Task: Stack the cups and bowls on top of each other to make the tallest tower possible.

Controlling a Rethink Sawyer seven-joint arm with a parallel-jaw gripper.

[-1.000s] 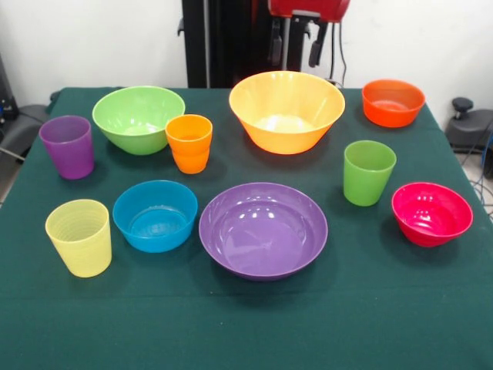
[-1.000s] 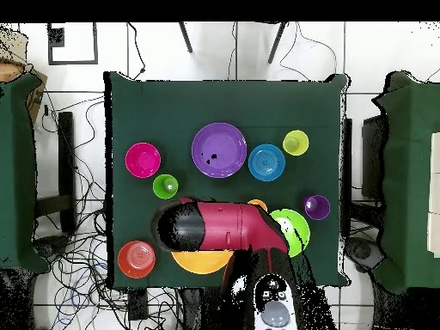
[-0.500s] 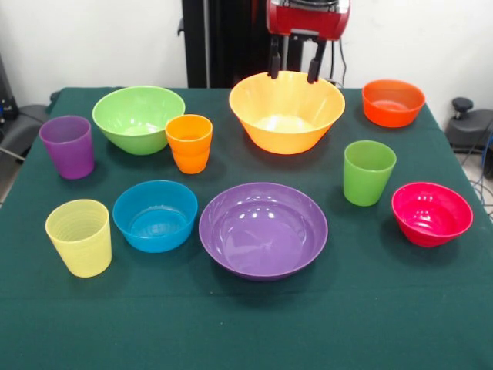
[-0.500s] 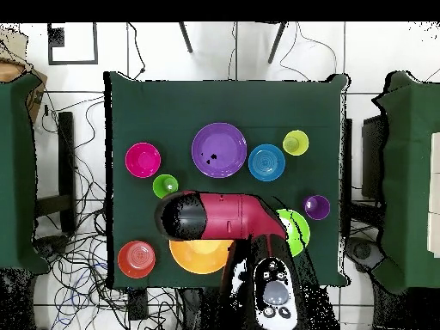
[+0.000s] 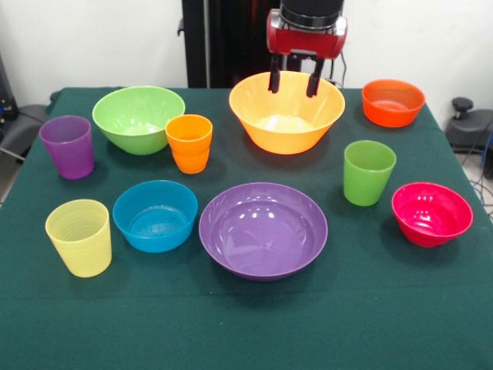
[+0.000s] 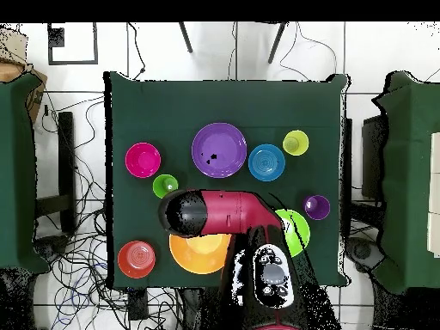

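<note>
Nothing is stacked; all pieces stand apart on the green table. My gripper (image 5: 292, 89) is open and empty, its fingers hanging high by the near edge of the large orange-yellow bowl (image 5: 286, 116). In front of that stands the wide purple bowl (image 5: 263, 229). The light green bowl (image 5: 139, 117), orange cup (image 5: 189, 143), purple cup (image 5: 68, 146), blue bowl (image 5: 155, 215) and pale yellow cup (image 5: 78, 237) are on the left. The orange-red bowl (image 5: 393, 102), green cup (image 5: 368, 172) and pink-red bowl (image 5: 431, 213) are on the right. In the overhead view my arm (image 6: 219, 213) hides the gripper and the orange cup.
The table (image 5: 246, 331) is covered in dark green cloth, with bare cloth along its front edge. The black pedestal (image 5: 223, 38) stands behind the far edge. Other green tables (image 6: 17, 172) flank it, and cables (image 6: 77, 258) lie on the floor around.
My gripper has come down from the top edge. The cups and bowls have not moved.
</note>
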